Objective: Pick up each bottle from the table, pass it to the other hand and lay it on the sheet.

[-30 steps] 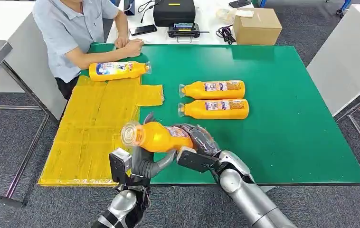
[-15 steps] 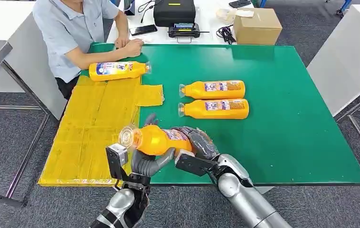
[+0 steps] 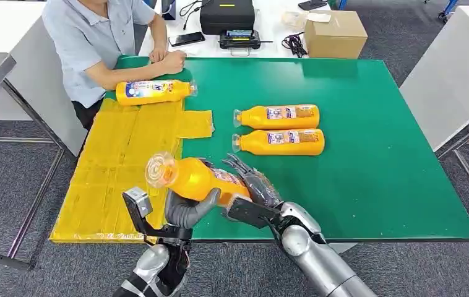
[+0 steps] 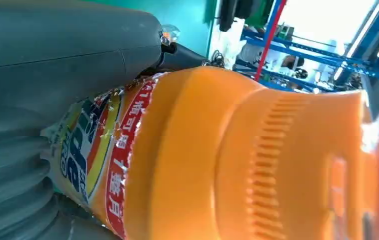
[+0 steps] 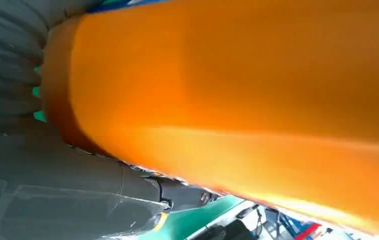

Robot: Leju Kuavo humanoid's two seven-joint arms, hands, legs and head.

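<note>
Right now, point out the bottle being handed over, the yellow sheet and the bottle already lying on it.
held bottle (image 3: 196,179): head view, orange body near the neck.
yellow sheet (image 3: 117,161): head view, bare middle of the sheet.
bottle on the sheet (image 3: 151,91): head view, its label.

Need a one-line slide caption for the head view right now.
Left robot hand grips orange bottle as right robot hand opens.

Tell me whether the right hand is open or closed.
Open: the right hand has its fingers spread off the bottle, which the left hand grips.
</note>
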